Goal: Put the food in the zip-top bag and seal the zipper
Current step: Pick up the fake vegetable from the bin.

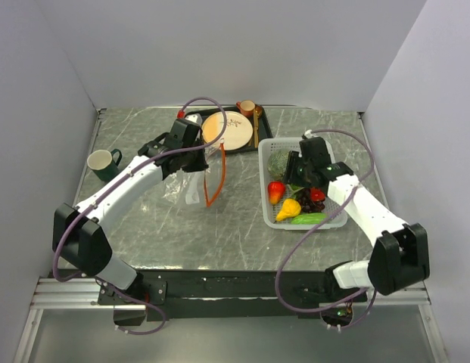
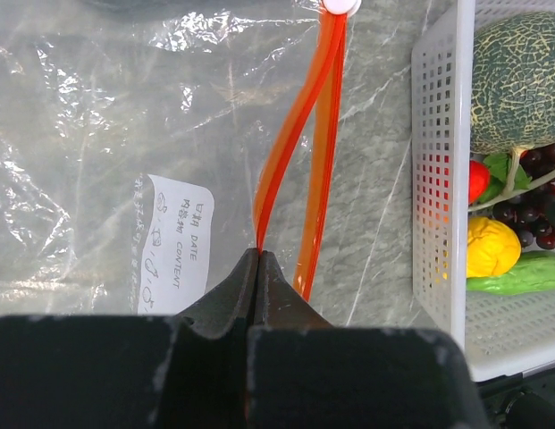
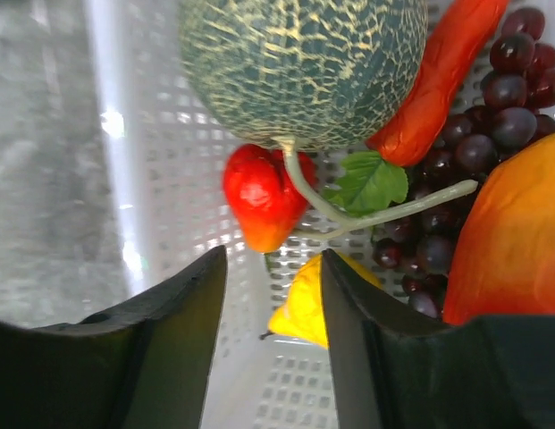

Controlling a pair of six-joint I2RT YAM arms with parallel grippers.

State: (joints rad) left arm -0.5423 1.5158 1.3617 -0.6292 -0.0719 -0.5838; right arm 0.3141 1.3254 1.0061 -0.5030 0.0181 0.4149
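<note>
Pinching the zipper (image 2: 290, 152), hovering over the food (image 1: 287, 210)

Left pincer (image 2: 257, 257) is closed on the orange-red zipper of the clear zip-top bag (image 2: 98, 134), which lies mid-worktop (image 1: 219, 234). At three o'clock of the bag, the white basket (image 2: 435, 179) holds the food. Right pincer (image 3: 273, 268) hangs open above it, the melon (image 3: 304, 63) at its twelve o'clock.

white arms (image 1: 125, 185), black joints (image 1: 82, 242), purple cables (image 1: 294, 257)

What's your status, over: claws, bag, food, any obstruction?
Left claw shut on the zipper, bag mouth parted. Right claw open, empty, above the food in the white basket. Bag holds no food. No obstruction seen.
</note>
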